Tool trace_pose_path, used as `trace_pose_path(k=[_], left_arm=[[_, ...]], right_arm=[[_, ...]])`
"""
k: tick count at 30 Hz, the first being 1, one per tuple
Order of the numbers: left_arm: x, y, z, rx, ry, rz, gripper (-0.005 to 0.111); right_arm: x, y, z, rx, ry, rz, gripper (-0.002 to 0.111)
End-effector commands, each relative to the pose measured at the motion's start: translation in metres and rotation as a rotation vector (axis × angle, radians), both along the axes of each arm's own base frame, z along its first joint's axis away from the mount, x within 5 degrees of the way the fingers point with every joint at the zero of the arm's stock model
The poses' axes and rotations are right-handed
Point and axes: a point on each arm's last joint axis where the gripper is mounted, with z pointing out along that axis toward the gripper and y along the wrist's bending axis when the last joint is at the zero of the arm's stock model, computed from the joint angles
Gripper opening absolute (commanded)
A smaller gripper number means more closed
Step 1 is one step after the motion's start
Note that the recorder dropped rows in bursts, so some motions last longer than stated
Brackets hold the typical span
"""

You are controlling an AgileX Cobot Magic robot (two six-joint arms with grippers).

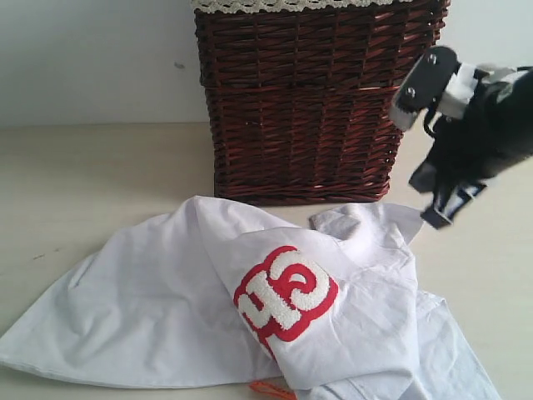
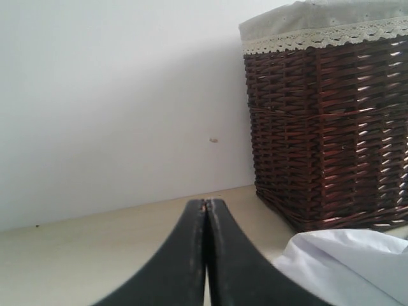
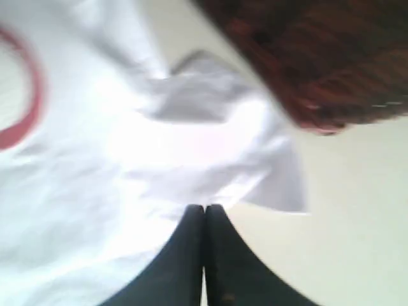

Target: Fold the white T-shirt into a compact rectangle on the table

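The white T-shirt (image 1: 166, 300) lies crumpled and loosely spread on the table (image 1: 92, 175), its red patch with white fuzzy lettering (image 1: 285, 293) facing up and a bit of orange tag (image 1: 268, 388) at the front edge. My right gripper (image 1: 440, 215) hangs shut and empty above the shirt's back right corner; in the right wrist view its shut tips (image 3: 204, 208) sit over the white cloth (image 3: 127, 140). My left gripper (image 2: 205, 203) is shut and empty, well above bare table, with a fold of the shirt (image 2: 347, 264) beside it. The left arm is out of the exterior view.
A dark brown wicker basket (image 1: 308, 108) with cream lace trim stands at the back, right behind the shirt and next to the right arm (image 1: 479, 125). A pale wall (image 1: 92, 58) closes the far side. Bare table lies left of the shirt.
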Motion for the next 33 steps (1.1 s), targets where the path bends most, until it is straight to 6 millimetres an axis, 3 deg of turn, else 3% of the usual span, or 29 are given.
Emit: trace_pose_path(k=[1,3,6,11,15,25,33], left_arm=[[-0.001,-0.001,0.0,-0.002,-0.005,-0.009,0.0],[-0.001,-0.001,0.0,-0.002,-0.005,-0.009,0.0],[-0.001,-0.001,0.0,-0.002,-0.005,-0.009,0.0],[-0.001,-0.001,0.0,-0.002,-0.005,-0.009,0.0],[-0.001,-0.001,0.0,-0.002,-0.005,-0.009,0.0],[-0.001,-0.001,0.0,-0.002,-0.005,-0.009,0.0],[-0.001,-0.001,0.0,-0.002,-0.005,-0.009,0.0]], right_arm=[[-0.074,0.01,-0.004,0.119,0.181,0.487,0.0],[-0.101,0.008,-0.02,0.113,0.147,0.715,0.0],[-0.127,0.0,-0.055,0.08,0.194,0.821,0.0],[-0.105,-0.008,-0.088,-0.022,0.157,0.491,0.0],[-0.108,-0.009,-0.114,-0.03,0.338,0.525,0.0],[-0.11,-0.011,-0.135,-0.047,0.459,0.557,0.0],[-0.146,-0.008,-0.117,0.133,0.844,0.726,0.0]])
